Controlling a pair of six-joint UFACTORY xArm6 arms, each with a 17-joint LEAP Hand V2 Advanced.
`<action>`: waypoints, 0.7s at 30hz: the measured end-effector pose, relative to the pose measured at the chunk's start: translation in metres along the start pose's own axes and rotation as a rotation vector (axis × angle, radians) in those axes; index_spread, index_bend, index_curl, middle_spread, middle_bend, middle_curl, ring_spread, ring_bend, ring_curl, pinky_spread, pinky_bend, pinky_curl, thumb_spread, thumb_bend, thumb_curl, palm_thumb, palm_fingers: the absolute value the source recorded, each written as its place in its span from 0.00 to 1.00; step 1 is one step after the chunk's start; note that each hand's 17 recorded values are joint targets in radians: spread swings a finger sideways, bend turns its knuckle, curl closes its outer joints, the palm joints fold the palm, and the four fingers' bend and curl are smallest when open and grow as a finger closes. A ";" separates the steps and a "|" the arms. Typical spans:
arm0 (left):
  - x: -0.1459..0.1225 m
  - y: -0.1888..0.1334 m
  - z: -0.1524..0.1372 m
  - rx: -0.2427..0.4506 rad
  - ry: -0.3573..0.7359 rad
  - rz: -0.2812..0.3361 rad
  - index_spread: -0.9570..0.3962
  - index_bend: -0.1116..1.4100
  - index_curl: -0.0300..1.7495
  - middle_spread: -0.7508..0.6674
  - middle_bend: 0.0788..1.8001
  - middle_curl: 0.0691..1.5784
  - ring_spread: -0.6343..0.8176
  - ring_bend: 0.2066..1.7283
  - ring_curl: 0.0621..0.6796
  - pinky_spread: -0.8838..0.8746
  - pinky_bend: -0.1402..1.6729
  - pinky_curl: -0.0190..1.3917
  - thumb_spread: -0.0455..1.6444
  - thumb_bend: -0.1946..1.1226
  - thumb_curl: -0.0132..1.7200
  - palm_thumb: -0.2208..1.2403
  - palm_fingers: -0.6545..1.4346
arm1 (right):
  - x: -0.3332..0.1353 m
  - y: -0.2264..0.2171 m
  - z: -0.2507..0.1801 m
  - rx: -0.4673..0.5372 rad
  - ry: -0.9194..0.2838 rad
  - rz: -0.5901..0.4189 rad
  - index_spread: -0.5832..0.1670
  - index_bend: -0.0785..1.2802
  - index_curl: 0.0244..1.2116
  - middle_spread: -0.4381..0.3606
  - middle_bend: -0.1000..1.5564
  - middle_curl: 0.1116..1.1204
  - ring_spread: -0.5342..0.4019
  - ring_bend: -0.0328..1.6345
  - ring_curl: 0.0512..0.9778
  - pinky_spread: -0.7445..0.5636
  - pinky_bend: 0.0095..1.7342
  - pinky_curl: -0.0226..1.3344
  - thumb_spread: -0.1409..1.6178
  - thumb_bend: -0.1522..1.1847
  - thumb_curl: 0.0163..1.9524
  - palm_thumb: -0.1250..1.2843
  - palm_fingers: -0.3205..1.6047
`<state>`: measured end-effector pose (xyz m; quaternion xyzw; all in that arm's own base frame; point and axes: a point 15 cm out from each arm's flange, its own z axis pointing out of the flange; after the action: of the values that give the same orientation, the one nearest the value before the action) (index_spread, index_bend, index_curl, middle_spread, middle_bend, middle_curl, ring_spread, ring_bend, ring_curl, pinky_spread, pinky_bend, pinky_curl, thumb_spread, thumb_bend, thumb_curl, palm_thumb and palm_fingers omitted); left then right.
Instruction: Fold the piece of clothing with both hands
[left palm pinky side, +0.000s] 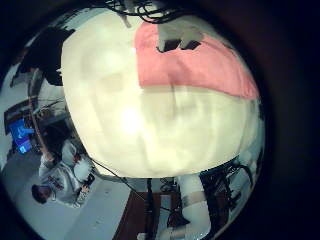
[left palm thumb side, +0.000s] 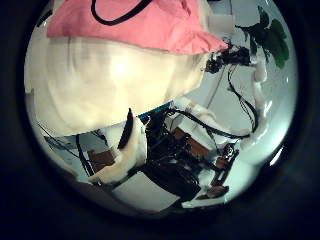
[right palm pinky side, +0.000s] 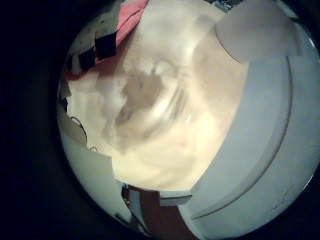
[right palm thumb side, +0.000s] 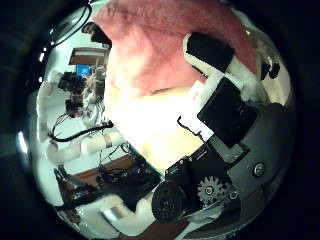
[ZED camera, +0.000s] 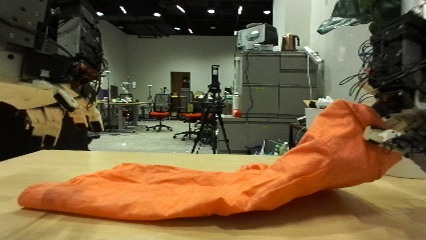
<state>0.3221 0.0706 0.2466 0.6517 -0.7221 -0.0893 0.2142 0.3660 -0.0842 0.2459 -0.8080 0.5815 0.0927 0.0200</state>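
Observation:
An orange garment (ZED camera: 200, 190) lies stretched along the wooden table (ZED camera: 80, 225). One end of it rises off the table to my right hand (ZED camera: 396, 105), whose fingers are curled on that raised end. The right thumb side palm view shows the cloth (right palm thumb side: 160, 50) close under a finger (right palm thumb side: 225, 85). My left hand (ZED camera: 53, 80) hangs above the garment's other end, clear of it, with relaxed fingers and nothing in them. From that palm the cloth (left palm pinky side: 190, 65) lies flat on the pale table (left palm pinky side: 150, 120), some way off.
Bare table surface runs along the front edge in front of the garment. Behind the table the room holds a grey cabinet (ZED camera: 273, 95), a tripod (ZED camera: 213, 110) and office chairs (ZED camera: 163, 110), all well away.

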 end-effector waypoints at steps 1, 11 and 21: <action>-0.001 0.000 0.000 0.001 0.002 -0.001 0.78 0.18 0.17 0.78 0.06 0.12 0.81 0.15 0.26 0.78 0.27 0.24 0.71 0.13 0.20 0.45 0.30 | 0.002 0.006 -0.004 -0.002 -0.006 0.010 0.31 0.73 0.80 0.32 0.77 0.74 0.33 0.81 0.66 0.28 0.67 0.54 0.77 0.17 0.29 0.92 0.73; -0.008 -0.002 0.006 0.015 0.010 0.001 0.78 0.18 0.17 0.78 0.06 0.12 0.81 0.15 0.27 0.78 0.27 0.24 0.71 0.13 0.20 0.45 0.30 | -0.019 -0.004 -0.075 0.063 0.029 -0.032 0.32 0.72 0.83 0.32 0.77 0.77 0.34 0.82 0.67 0.31 0.68 0.55 0.77 0.14 0.31 0.91 0.73; -0.019 0.002 0.028 0.011 0.057 -0.009 0.78 0.18 0.17 0.78 0.06 0.13 0.81 0.15 0.27 0.78 0.27 0.24 0.71 0.13 0.19 0.45 0.30 | -0.148 -0.079 -0.110 0.123 0.028 -0.225 0.32 0.72 0.85 0.32 0.76 0.79 0.34 0.82 0.68 0.31 0.69 0.55 0.76 0.12 0.34 0.92 0.73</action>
<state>0.3096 0.0851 0.2190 0.6583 -0.7133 -0.0676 0.2309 0.4088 0.0648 0.3737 -0.8665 0.4921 0.0425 0.0716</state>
